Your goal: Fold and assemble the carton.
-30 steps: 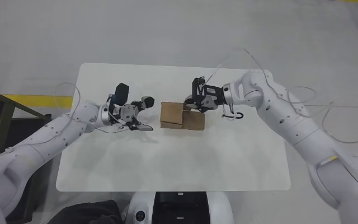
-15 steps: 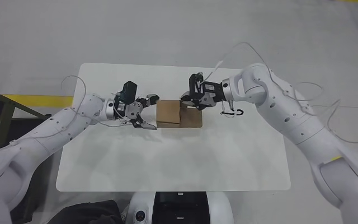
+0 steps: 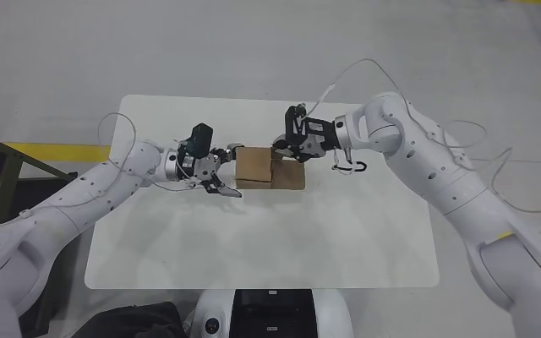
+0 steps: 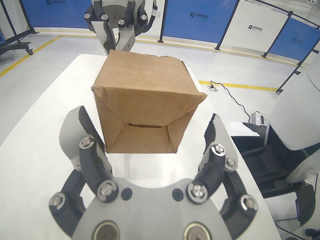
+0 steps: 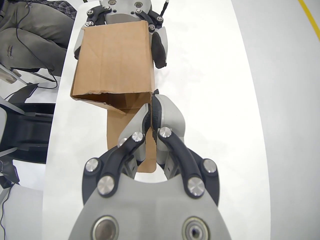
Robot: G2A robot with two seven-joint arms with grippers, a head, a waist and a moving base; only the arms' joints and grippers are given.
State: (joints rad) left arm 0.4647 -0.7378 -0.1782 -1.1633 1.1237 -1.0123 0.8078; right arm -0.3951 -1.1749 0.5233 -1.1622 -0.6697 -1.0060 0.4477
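A brown carton (image 3: 267, 170) is held on its side in the air above the middle of the white table (image 3: 254, 245), shaped into an open tube. My right gripper (image 5: 151, 111) is shut on the carton's (image 5: 112, 61) side wall at its open end, where a flap sticks out above the table. My left gripper (image 4: 147, 131) is open at the other end, one finger on each side of the carton (image 4: 145, 96), whose inner flaps are folded in. In the top view the left gripper (image 3: 228, 171) straddles the carton's left end and the right gripper (image 3: 279, 150) holds its far corner.
A person's trousered legs (image 5: 30, 31) are beside the table's left end, next to a dark green frame (image 3: 17, 169). Thin cables (image 3: 338, 84) loop over the right arm. The near half of the table is bare.
My left gripper has moved right to the carton and now straddles its end. The right gripper has shifted the carton slightly left and toward the back.
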